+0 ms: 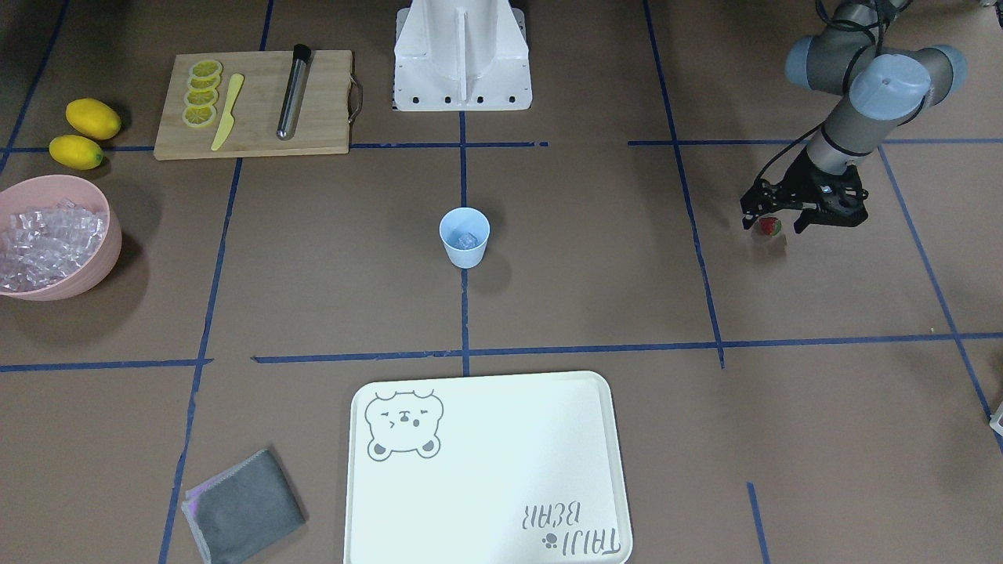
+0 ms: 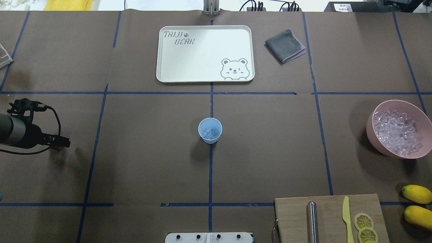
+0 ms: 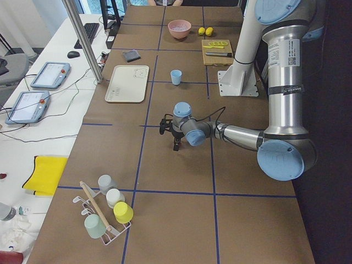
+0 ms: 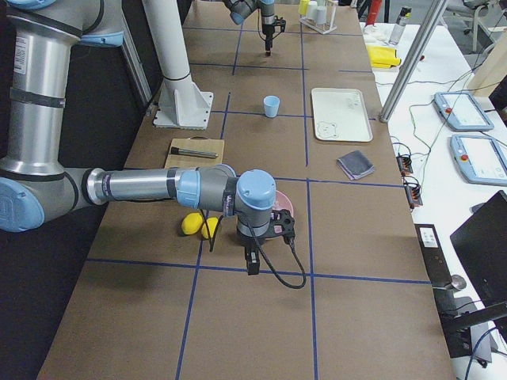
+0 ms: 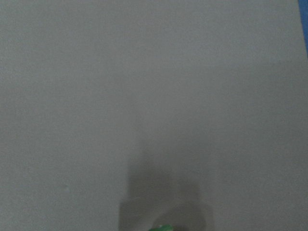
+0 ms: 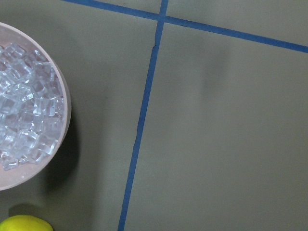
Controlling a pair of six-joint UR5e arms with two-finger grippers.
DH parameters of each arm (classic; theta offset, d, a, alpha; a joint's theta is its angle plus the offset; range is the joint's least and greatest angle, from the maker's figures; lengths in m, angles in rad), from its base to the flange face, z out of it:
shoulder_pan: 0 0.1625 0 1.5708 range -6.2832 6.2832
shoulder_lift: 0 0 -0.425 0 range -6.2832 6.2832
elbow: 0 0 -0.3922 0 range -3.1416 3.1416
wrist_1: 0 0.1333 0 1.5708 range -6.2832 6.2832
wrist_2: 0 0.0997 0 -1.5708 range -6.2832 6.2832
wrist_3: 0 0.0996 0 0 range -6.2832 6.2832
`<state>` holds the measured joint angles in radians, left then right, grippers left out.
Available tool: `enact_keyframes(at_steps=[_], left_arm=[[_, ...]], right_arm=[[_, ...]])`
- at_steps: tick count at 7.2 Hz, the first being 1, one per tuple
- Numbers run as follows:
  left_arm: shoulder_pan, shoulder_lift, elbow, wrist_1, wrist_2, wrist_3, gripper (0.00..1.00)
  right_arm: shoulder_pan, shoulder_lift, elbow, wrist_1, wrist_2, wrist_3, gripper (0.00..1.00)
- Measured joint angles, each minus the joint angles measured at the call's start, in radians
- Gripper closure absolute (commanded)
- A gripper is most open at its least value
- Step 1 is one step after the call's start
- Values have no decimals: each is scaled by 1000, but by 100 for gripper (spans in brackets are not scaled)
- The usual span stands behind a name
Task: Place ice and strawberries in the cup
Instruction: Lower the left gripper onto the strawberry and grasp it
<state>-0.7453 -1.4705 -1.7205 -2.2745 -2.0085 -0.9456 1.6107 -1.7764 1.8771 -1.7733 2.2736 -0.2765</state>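
Note:
The pale-blue cup [image 1: 465,237] [image 2: 210,130] stands upright at the table's centre with a clear ice cube [image 1: 468,240] inside. More ice [image 1: 47,247] [image 6: 24,125] fills the pink bowl [image 2: 371,128]. A red strawberry [image 1: 769,226] [image 2: 57,147] sits far out on the robot's left side. My left gripper [image 1: 774,222] points down over it, open, a finger on either side. The strawberry's green cap [image 5: 163,227] peeks in at the left wrist view's bottom edge. My right gripper [image 4: 252,265] hangs low beside the bowl; I cannot tell whether it is open or shut.
A cutting board [image 1: 313,117] with lemon slices, a yellow knife and a metal rod lies near the robot base [image 1: 462,55]. Two lemons [image 1: 92,117] sit beside the bowl. A white tray [image 1: 486,470] and a grey cloth [image 1: 243,505] lie on the far side.

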Motion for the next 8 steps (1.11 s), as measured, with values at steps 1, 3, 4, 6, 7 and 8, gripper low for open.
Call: enact_keyframes(at_steps=[1,3,4,6,7,8], left_arm=[[3,0,2,-1,1,0,80],[4,3,1,-1,2,5,100],[4,7,-4,0,3,10,100],[4,10,-12,0,4,14,100],[4,11,-20,1,4,14,100],[1,16,-38,5,3,15,100]], right_arm=[[0,0,0,0,0,0,0],[0,0,0,0,0,0,0],[0,1,0,0,0,0,0],[0,1,1,0,0,0,0],[0,2,2,0,1,0,0],[0,3,2,0,0,0,0]])
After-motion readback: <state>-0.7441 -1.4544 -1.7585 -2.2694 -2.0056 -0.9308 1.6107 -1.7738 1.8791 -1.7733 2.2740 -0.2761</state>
